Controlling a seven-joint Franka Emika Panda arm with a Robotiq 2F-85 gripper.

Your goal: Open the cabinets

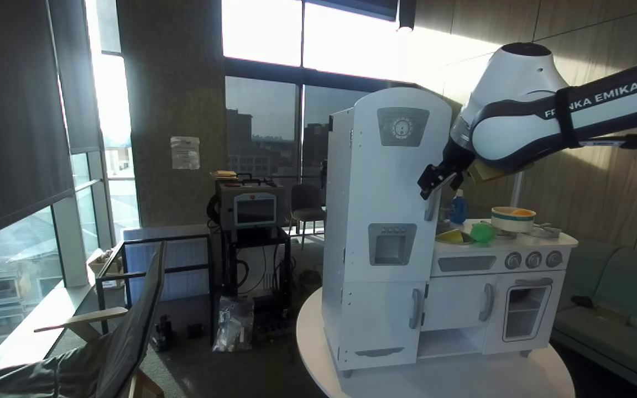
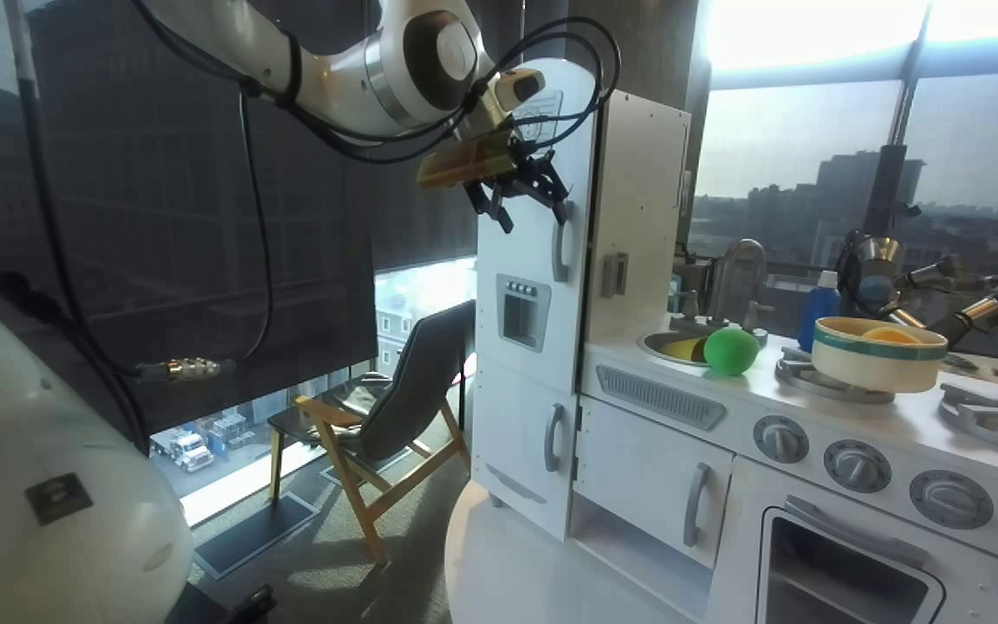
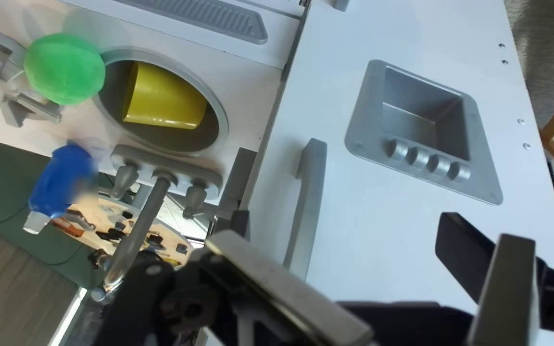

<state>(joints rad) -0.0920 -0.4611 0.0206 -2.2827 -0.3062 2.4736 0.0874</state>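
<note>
A white toy kitchen has a tall fridge cabinet whose upper door [image 1: 390, 182] looks shut. Its grey upper handle [image 2: 559, 251] also shows in the wrist view [image 3: 306, 211]. My gripper [image 2: 532, 218] is open and empty in front of this door, fingers pointing at it near the handle's top end. In the wrist view the gripper [image 3: 346, 226] has its left finger overlapping the handle's end; contact cannot be told. The lower fridge door [image 1: 379, 315], the small cabinet door [image 2: 651, 477] and the oven door [image 1: 527, 312] look shut, each with a grey handle.
A yellow cup [image 3: 164, 96] lies in the sink, with a green ball [image 2: 730, 351] beside it. A cream pot [image 2: 880, 355] sits on a burner. A blue bottle [image 3: 63, 180] and faucet [image 3: 137, 230] stand behind. The kitchen stands on a round white table [image 1: 318, 331].
</note>
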